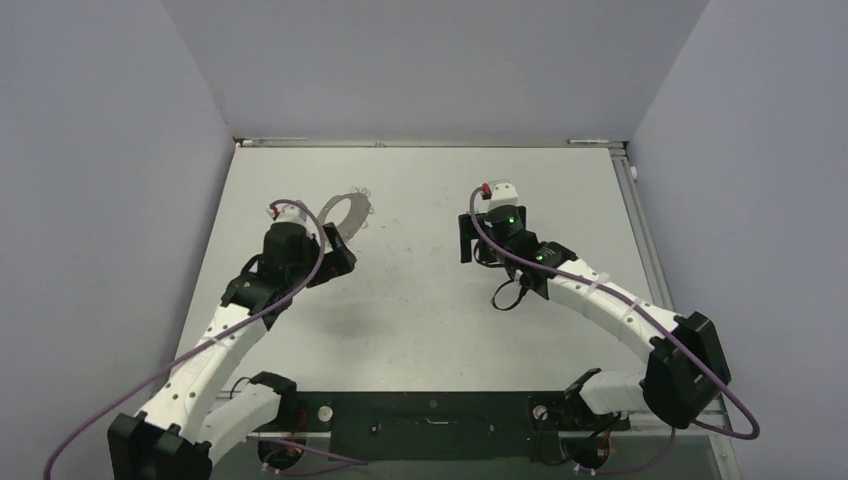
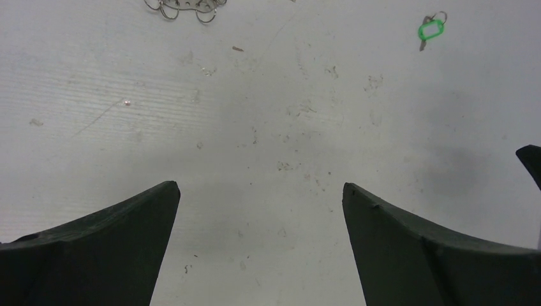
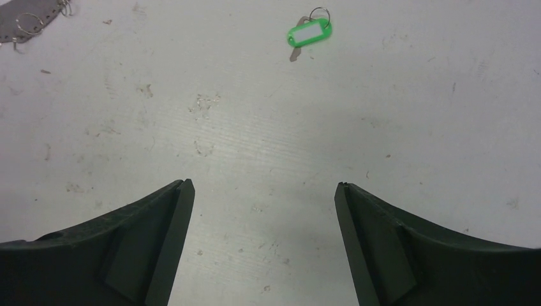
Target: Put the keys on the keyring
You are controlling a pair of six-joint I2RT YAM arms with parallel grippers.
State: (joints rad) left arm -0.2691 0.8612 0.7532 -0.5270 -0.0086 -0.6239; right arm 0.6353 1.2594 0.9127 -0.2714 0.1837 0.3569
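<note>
Keyring [image 1: 352, 210] lies flat on the counter [image 1: 420, 300] at 11 o'clock from the left gripper [image 2: 260, 188], which hangs wide open and empty. Farther right, the green key [image 3: 309, 33] rests at 1 o'clock from the right gripper [image 3: 263, 185], also spread open and empty, well apart from the keyring.

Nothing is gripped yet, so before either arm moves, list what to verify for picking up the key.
1. Left end effector open and empty: ok.
2. Right end effector open and empty: ok.
3. Green key lying free on the table, ahead of the right end effector: ok.
4. Keyring in view on the table: ok.
5. Key threaded on keyring: not ok, they lie apart.
6. Key's place in the top view: cannot tell.
</note>
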